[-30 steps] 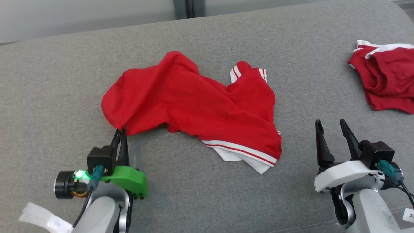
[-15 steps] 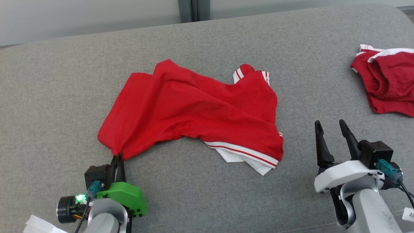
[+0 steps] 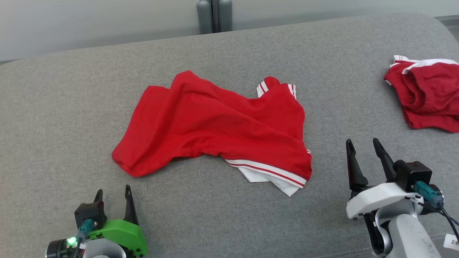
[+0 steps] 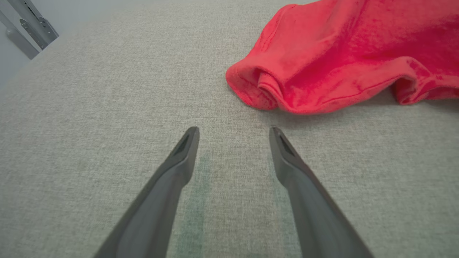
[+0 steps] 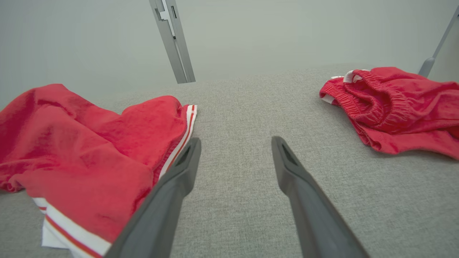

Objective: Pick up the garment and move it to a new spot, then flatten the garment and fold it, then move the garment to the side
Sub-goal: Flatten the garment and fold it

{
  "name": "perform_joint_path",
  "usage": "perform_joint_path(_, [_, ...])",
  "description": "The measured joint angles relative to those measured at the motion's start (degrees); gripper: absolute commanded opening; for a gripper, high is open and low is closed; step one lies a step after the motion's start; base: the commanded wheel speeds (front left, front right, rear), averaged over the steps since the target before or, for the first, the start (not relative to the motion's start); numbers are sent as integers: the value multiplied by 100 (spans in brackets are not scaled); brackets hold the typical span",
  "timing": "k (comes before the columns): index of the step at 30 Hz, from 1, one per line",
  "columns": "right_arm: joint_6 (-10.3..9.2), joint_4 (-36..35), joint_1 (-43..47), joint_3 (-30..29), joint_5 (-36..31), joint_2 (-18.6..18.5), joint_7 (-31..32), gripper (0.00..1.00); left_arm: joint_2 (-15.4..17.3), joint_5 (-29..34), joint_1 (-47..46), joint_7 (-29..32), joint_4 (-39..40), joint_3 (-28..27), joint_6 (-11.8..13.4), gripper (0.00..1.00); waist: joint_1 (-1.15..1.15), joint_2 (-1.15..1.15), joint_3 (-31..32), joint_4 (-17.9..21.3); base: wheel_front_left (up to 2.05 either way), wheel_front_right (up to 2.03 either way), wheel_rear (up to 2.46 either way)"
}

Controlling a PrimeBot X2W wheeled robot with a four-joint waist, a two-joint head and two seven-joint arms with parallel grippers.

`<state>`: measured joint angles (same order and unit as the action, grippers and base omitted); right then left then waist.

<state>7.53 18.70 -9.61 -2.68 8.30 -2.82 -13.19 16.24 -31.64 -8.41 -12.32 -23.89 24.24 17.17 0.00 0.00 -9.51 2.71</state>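
The garment (image 3: 215, 125) is a red top with white-striped trim, lying rumpled in the middle of the grey cushion. Its near left corner (image 4: 272, 86) rests on the fabric just beyond my left gripper (image 3: 113, 190), whose jaws stand open and empty at the lower left, apart from the cloth. In the left wrist view that gripper (image 4: 233, 129) points at bare cushion. My right gripper (image 3: 362, 141) is open at the lower right, empty, to the right of the garment's striped hem (image 5: 71, 233). The right gripper (image 5: 236, 140) hovers over bare cushion.
A second red piece with a white waistband (image 3: 426, 93) lies bunched at the far right (image 5: 391, 107). The grey cushion (image 3: 71, 107) curves away at the back, where a grey metal post (image 3: 214, 16) stands against a pale wall.
My left gripper dragged the garment's corner toward me, then opened, let it go and drew back. The right arm stayed put. The camera tilted slightly.
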Motion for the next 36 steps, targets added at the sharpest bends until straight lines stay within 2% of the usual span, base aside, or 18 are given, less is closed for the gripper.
perform_joint_path(4, [0, -30, -4, 22, -13, -1, 48, 100, 41, 47, -129, 99, -263, 51, 16, 100, 0, 0, -52, 73, 0, 0, 0])
perform_joint_path(6, [0, -51, -12, 29, -44, -1, 52, 100, 80, 88, -315, 109, -439, 102, -52, 100, 0, 0, -90, 128, 0, 0, 0])
perform_joint_path(15, [0, -109, -51, -25, -91, -1, 98, 100, -11, 242, -986, -3, -1127, 197, -154, 100, 0, 0, -261, 365, 0, 0, 0])
perform_joint_path(16, [0, -111, -55, -31, -89, -2, 98, 100, 1, 270, -1048, -24, -1199, 196, -153, 96, 0, 0, -275, 390, 0, 0, 0])
perform_joint_path(17, [0, -112, -55, -36, -87, -3, 98, 100, 10, 297, -1097, -44, -1250, 196, -153, 83, 0, 0, -285, 408, 0, 0, 0])
perform_joint_path(18, [0, -113, -55, -45, -87, -2, 97, 100, 23, 320, -1151, -67, -1303, 197, -153, 44, 0, 0, -296, 427, 0, 0, 0])
perform_joint_path(19, [0, -115, -54, -55, -86, -2, 97, 100, 36, 321, -1193, -88, -1346, 197, -153, 31, 0, 0, -305, 440, 0, 0, 0])
perform_joint_path(20, [0, -116, -54, -64, -86, -3, 94, 100, 57, 345, -1218, -97, -1382, 198, -154, 0, 0, 0, -310, 446, 0, 0, 0])
perform_joint_path(25, [0, -108, -41, -118, -57, -3, 80, 100, 192, 461, -1225, -185, -1411, 222, -146, 0, 0, 0, -275, 399, 0, 0, 0])
perform_joint_path(31, [0, -80, -34, -126, -32, -2, 48, 100, 521, 675, -1134, -236, -911, 179, 52, 0, 0, 0, -194, 233, 0, 0, 0])
perform_joint_path(36, [0, -46, -27, -93, 10, 0, 43, 100, 809, 699, -710, -169, -247, 122, 286, 0, 0, 0, -108, 95, 0, 0, 0])
